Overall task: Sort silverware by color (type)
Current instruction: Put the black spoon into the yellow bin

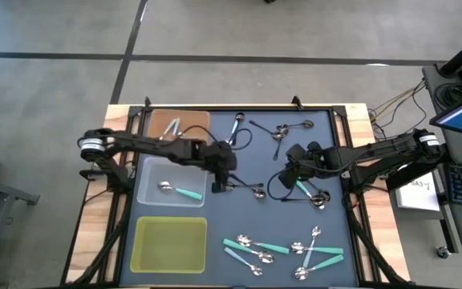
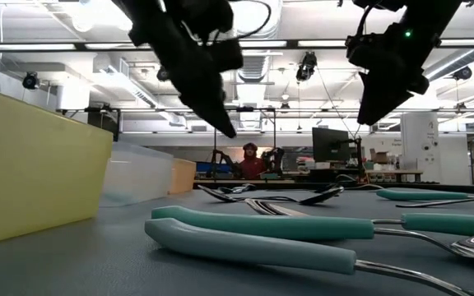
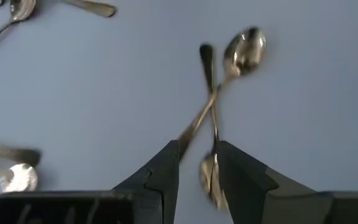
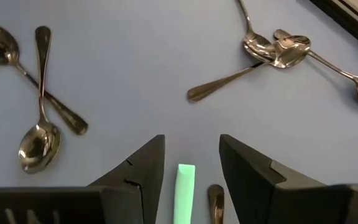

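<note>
High view | clear tray [image 1: 147,193]: one teal-handled spoon [image 1: 178,191] | yellow-green tray [image 1: 170,244]: bare | left gripper [image 1: 219,186], right gripper [image 1: 293,181]: fingers spread

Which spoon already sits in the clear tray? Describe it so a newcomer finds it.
On the table's left side three trays stand in a row; take the middle, clear tray. Inside lies one teal-handled spoon, the only piece in that tray; the other teal-handled ones lie loose on the mat.

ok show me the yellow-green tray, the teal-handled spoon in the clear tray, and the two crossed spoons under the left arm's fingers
yellow-green tray [image 1: 140,245]: high view, on its left rim.
teal-handled spoon [image 1: 188,193]: high view, on its teal handle.
crossed spoons [image 3: 212,99]: left wrist view, where the two handles cross.
</note>
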Tool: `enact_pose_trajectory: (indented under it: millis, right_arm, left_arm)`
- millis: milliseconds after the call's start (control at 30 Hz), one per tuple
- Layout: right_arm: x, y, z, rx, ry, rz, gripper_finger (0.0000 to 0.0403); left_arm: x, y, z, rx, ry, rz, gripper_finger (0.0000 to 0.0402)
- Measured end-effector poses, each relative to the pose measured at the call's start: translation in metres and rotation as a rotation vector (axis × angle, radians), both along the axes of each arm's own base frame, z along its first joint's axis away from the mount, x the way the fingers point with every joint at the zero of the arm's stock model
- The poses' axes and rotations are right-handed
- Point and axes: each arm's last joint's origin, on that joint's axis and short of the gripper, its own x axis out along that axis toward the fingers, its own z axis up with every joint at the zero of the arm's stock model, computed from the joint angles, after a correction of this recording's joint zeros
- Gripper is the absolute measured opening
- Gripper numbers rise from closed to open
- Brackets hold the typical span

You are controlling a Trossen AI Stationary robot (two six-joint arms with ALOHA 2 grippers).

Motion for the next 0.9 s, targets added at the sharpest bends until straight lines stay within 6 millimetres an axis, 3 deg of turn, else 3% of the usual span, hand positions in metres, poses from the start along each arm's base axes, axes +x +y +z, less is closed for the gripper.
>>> enact_pose_trajectory:
  millis: [200,400,667,900]
  right_arm:
    - [0.000,0.000,0.000,0.000,0.004,0.010,0.0146]
    - [0.000,0.000,0.000,0.001,0.007,0.013,0.0146]
    - [0.000,0.000,0.000,0.000,0.009,0.013,0.0146]
    - [-0.001,0.000,0.000,0.000,0.014,0.012,0.0146]
  left_arm:
    - [0.021,0.005,-0.027,-0.085,0.014,0.116,0.0093]
    - [0.044,0.005,-0.050,-0.043,0.178,0.031,0.0093]
    - [0.074,0.008,-0.065,0.021,0.290,-0.096,0.0093]
    - [0.082,0.007,-0.078,-0.027,0.363,-0.149,0.0091]
